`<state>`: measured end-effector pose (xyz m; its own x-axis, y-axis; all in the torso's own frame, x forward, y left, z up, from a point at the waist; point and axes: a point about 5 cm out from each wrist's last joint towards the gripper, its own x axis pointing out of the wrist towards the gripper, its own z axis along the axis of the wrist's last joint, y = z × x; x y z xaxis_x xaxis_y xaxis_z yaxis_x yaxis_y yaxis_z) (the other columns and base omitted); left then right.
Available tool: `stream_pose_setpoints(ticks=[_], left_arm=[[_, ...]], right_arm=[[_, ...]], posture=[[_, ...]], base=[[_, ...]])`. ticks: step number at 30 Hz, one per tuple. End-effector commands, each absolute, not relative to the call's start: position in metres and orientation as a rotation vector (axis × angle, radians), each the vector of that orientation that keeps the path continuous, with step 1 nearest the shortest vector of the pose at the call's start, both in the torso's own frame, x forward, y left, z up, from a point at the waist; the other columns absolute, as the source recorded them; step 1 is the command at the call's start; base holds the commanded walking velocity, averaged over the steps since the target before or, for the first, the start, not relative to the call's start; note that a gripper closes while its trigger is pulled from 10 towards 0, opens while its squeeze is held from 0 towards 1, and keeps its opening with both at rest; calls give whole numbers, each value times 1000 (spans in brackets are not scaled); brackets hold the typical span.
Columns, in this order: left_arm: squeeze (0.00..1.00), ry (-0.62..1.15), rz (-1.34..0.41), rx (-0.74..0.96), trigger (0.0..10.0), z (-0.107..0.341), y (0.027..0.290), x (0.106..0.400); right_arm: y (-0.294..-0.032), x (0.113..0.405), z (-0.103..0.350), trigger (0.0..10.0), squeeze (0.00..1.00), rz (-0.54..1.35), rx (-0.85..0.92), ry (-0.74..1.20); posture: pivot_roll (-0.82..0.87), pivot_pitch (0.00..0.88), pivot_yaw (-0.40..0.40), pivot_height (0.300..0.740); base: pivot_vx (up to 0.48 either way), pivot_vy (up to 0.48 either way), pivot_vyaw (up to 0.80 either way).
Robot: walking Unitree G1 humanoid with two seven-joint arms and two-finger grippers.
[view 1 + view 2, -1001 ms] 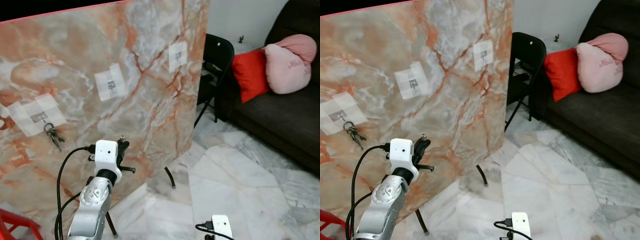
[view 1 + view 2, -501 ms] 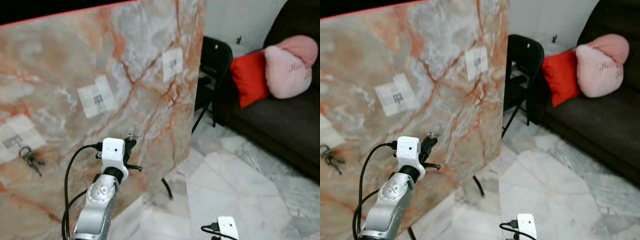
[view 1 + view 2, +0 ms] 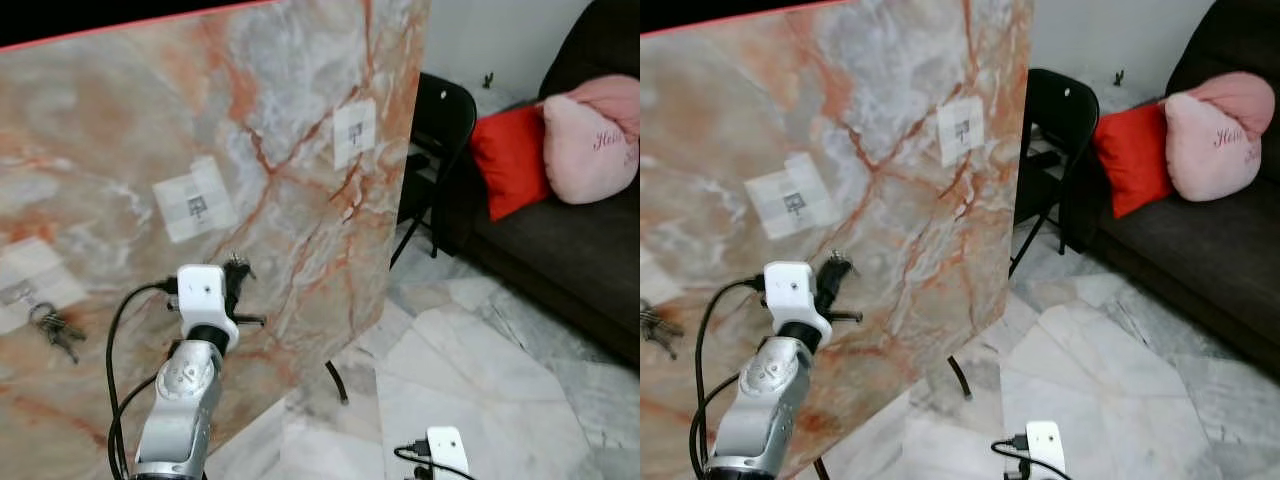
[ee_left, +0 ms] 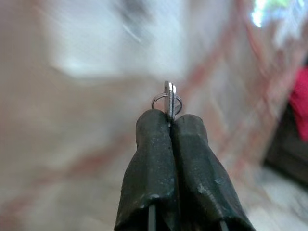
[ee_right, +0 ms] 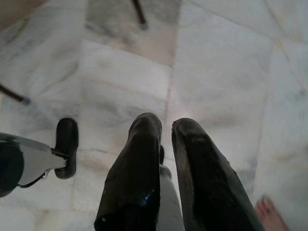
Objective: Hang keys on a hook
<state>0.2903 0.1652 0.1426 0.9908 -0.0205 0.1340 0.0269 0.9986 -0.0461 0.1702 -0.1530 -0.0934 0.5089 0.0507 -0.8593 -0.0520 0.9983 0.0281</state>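
My left gripper is raised in front of a tall marble board and is shut on a small key with a ring. The key's top and ring stick out above the closed fingertips. The gripper is below and slightly right of the middle white patch, which carries a small hook. Another bunch of keys hangs from the hook on the left patch. A third patch with a hook is higher on the right. My right gripper hangs low over the floor, slightly open and empty.
The board stands on thin black legs on a pale marble floor. A black folding chair is behind its right edge. A dark sofa holds red and pink cushions. A person's bare toes are near my right gripper.
The camera has shifted, so the board sits differently in the picture. My left gripper with the key has moved left, closer under the middle patch. The right arm still hangs.
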Motion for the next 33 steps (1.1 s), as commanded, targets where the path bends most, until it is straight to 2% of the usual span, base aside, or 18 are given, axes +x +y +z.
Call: stream_pose_setpoints(ticks=[1, 5, 16, 27, 33], left_arm=[[0, -155, -2, -57, 10000, 151, 169, 291], [0, -166, -9, -80, 10000, 157, 166, 294], [0, -132, -142, -94, 10000, 157, 145, 293], [0, -156, -162, -54, 10000, 169, 129, 312], [0, -168, -137, -43, 10000, 175, 129, 318]], right_arm=[[-150, 173, -92, 10000, 0, 74, -6, 1027], [-149, 172, -93, 10000, 0, 65, 10, 1026], [-149, 171, -93, 10000, 0, 60, 15, 1035], [-148, 172, -93, 10000, 0, 63, 13, 1037], [-147, 172, -93, 10000, 0, 60, 15, 1037]], posture=[[21, 0, -18, 740], [21, 0, -17, 740], [22, 0, -16, 740], [15, 0, -14, 740], [14, 0, -11, 740]], base=[[0, 0, 800], [0, 0, 628], [0, 0, 0], [0, 0, 0], [0, 0, 0]])
